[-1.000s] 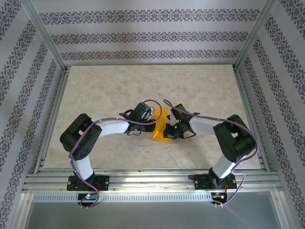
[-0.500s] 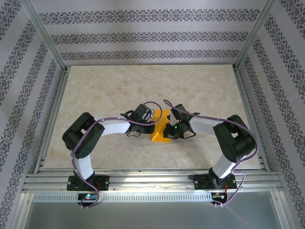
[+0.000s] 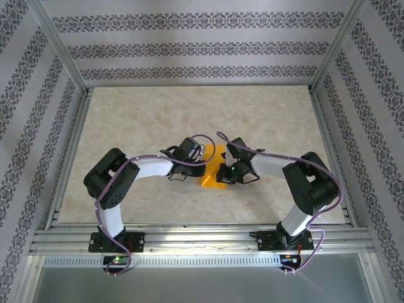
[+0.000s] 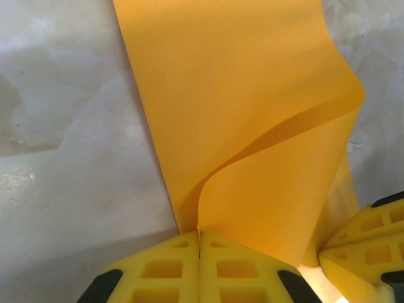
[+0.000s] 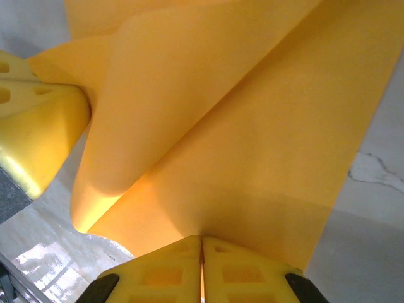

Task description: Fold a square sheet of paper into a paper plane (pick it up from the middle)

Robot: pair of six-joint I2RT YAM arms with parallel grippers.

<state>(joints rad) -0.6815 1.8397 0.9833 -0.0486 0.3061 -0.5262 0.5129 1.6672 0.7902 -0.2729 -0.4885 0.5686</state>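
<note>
Two grippers, both pinched shut on the square sheet of paper (image 3: 213, 175), which sits mid-table (image 3: 126, 113) between the wrists.

- Left gripper (image 4: 200, 242): jaws closed, paper edge clamped.
- Right gripper (image 5: 202, 247): same, clamped on the sheet just beside the other.
- Sheet bows up in a soft curl between them, not flat. My guess is that holding it at two close spots lets the arms bring one part over another for a fold. No sharp crease yet.
- Versus a second ago: left elbow has edged inward, and the raised part of the paper sits lower.
</note>
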